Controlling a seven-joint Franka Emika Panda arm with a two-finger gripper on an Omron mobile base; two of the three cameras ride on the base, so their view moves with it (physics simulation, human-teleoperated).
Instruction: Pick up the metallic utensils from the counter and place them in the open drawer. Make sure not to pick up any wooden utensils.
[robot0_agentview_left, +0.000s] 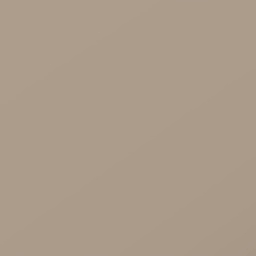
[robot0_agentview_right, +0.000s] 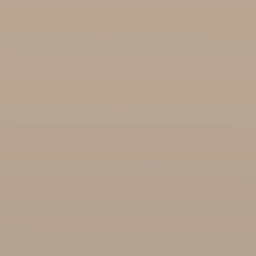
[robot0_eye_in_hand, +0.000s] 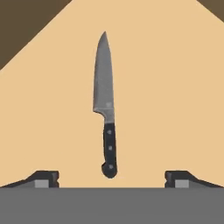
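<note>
A kitchen knife (robot0_eye_in_hand: 105, 92) with a black riveted handle and a pointed grey blade lies against the light-wood floor of the open drawer (robot0_eye_in_hand: 166, 100), its tip pointing away from the hand. My gripper (robot0_eye_in_hand: 111, 179) is open. Its two dark fingertips (robot0_eye_in_hand: 43, 178) stand far apart on either side of the handle's butt, and neither touches it. The knife is free of the fingers. The counter and the wooden utensils are out of view.
Dark brown areas (robot0_eye_in_hand: 22, 22) cut across both top corners of the hand view, beyond the drawer floor's edges. A plain tan surface (robot0_agentview_left: 128, 128) stands close before both base cameras (robot0_agentview_right: 128, 128).
</note>
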